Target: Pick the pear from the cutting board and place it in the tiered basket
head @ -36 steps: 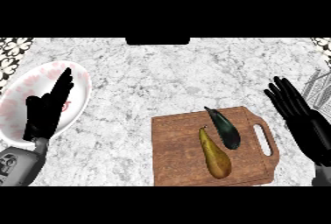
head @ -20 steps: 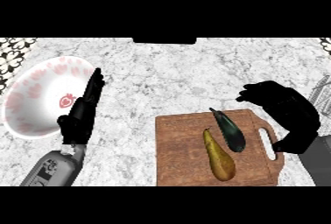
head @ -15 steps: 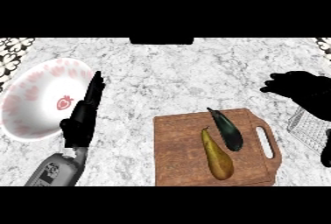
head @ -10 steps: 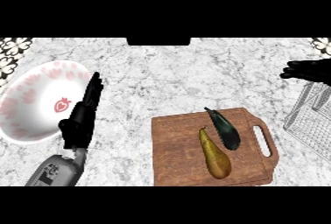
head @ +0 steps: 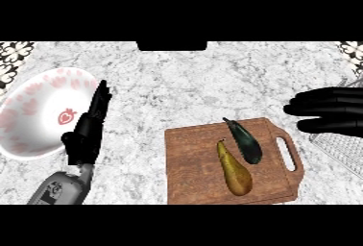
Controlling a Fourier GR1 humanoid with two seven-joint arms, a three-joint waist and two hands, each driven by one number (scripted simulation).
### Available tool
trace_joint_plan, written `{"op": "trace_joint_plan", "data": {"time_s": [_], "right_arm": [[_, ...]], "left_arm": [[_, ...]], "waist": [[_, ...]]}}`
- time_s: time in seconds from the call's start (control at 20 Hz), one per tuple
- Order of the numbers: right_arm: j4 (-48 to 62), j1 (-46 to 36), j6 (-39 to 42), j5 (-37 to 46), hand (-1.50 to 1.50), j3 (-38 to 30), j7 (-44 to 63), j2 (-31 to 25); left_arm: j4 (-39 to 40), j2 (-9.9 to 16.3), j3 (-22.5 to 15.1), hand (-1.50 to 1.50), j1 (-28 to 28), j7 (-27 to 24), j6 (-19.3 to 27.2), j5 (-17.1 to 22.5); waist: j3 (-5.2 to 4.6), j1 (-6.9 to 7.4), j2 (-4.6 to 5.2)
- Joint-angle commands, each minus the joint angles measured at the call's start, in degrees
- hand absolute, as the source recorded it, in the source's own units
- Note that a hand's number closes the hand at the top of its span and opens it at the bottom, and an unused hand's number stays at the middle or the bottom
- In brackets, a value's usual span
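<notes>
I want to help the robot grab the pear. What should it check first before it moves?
1. Pear on the cutting board: ok, it lies there.
2. Nothing on top of the pear: ok, the dark vegetable lies beside it, very close.
3. Right hand holds nothing: ok, open, out at the right edge.
4. Right hand over the pear: not ok, it is off to the board's upper right.
5. Left hand out of the way: ok, open by the plate.
6. Tiered basket has room: cannot tell, only wire mesh at the right edge shows.
</notes>
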Motion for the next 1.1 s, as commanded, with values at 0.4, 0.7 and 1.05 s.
{"op": "trace_joint_plan", "data": {"time_s": [0.4, 0.7, 1.05], "right_arm": [[-20.96, 5.62, -3.79, 11.49, -1.50, 12.40, 18.31, 7.97], [-23.45, 9.81, 0.35, 17.99, -1.50, 15.59, 19.52, 8.45], [-21.62, 7.68, 2.86, 22.34, -1.50, 19.07, 24.80, 10.54]], "left_arm": [[4.05, -3.34, 2.83, 0.00, -0.31, -2.73, -2.41, -2.03], [-4.52, -1.64, 2.48, 0.00, 2.44, 3.26, -3.04, -3.85], [-3.14, -3.78, 3.57, 0.00, 3.40, 1.62, -4.21, -5.44]], "waist": [[-0.12, 0.17, 0.39], [-0.05, 0.50, 0.30], [-0.07, 0.70, 0.40]]}}
